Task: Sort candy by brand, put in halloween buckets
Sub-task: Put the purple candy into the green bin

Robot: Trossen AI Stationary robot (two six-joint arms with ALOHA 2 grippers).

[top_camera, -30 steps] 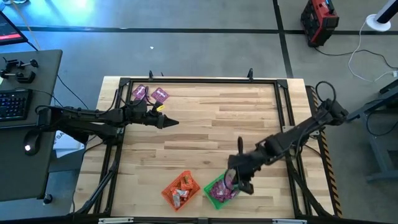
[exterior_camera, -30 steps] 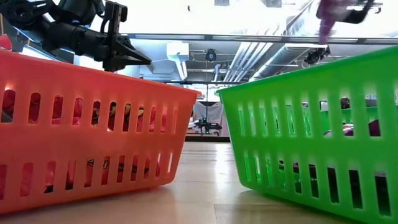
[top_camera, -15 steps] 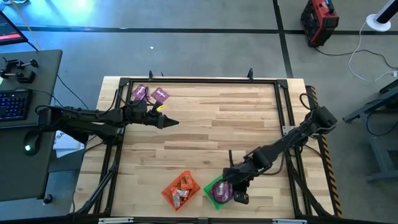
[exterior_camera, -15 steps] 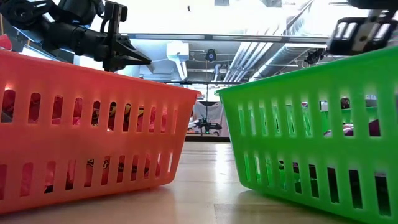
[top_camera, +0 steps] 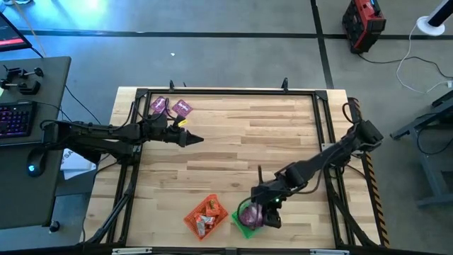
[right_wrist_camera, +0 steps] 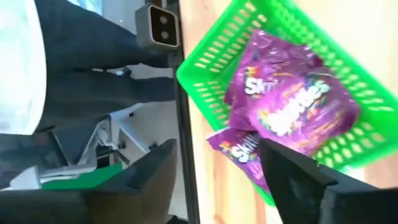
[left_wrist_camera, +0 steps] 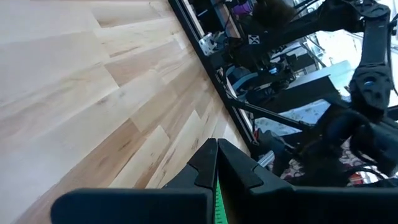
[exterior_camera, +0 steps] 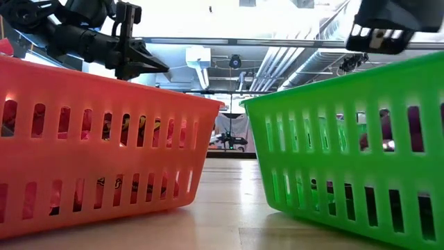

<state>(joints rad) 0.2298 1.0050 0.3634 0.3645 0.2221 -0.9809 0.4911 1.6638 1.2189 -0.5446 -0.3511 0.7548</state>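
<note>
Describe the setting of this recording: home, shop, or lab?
Most likely a robotics lab or workshop: a framed wooden table on a bare grey floor, exposed ceiling ducts, and a keyboard on a side desk.

The purple candy packet (right_wrist_camera: 292, 106) that was gripped a second ago above the green bucket (top_camera: 239, 219) at the lower centre of the high view has been released and now lies inside it. The right pincer (top_camera: 263, 212) has been opened about halfway and lowered slightly over the bucket.
</note>
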